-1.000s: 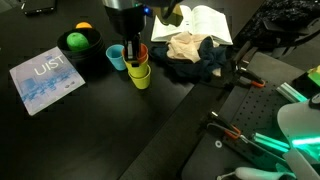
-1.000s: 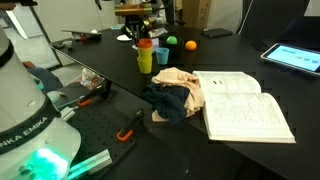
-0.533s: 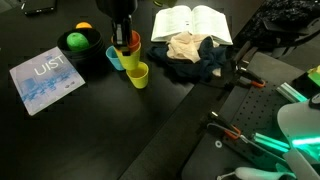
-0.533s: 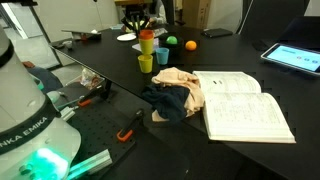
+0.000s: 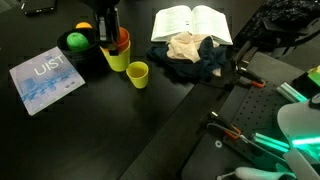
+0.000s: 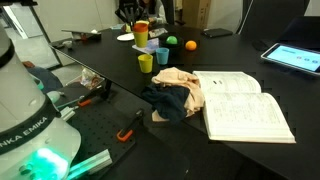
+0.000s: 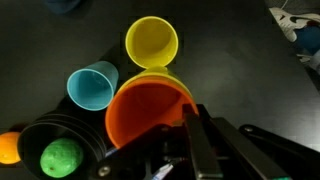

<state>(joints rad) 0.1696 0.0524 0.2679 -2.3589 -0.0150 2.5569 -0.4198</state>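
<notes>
My claw (image 5: 112,35) is pinched shut on the rim of the orange cup (image 7: 148,110), with the arm coming straight down from above. The cup is bright and upright, with a yellow rim showing under it. Just beside it are the blue cup (image 7: 92,86), the yellow cup (image 7: 152,42) and the dark bowl (image 7: 30,135) holding a green ball (image 7: 60,157).

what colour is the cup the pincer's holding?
Orange. The cup shows best in the wrist view.
</notes>
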